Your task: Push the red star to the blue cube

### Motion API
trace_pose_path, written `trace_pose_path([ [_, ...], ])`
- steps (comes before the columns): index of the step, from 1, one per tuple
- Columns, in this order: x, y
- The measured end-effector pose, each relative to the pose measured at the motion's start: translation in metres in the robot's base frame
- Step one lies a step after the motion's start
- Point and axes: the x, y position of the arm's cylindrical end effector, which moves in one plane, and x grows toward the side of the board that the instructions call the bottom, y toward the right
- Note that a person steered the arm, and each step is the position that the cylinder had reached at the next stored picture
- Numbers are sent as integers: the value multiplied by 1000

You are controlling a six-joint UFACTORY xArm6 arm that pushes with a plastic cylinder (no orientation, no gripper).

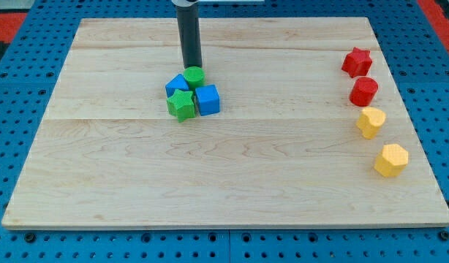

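A: Start wide. You have the wooden board (232, 175), pale and smooth, so blocks should slide on it easily. Where is your rod?

B: The rod comes down from the view's top, and my tip (192, 66) sits at the top edge of a tight cluster left of centre: green cylinder (194, 76), a blue block (177, 84) of unclear shape, blue cube (207, 99), green star (181, 105). The tip looks to be touching or just beside the green cylinder.

A: Any grasp to record?

B: None. You have no jaws; the tip is a bare rod end, holding nothing.

A: And the red star (357, 62)?

B: Far at the view's right, near the top, well apart from the tip. Below it run a red block (364, 91) and two yellow blocks (371, 122) (391, 160).

A: Handling?

B: Judged small, light, rigid, not fragile. Its points may make it spin off a glancing contact. You cannot take hold; press on its right side, centred, aiming left and slightly down toward the blue cube.
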Motion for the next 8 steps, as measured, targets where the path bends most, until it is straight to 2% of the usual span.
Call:
trace_pose_path([
  [2, -1, 29],
  [3, -34, 90],
  [6, -69, 251],
  [7, -64, 279],
  [8, -48, 281],
])
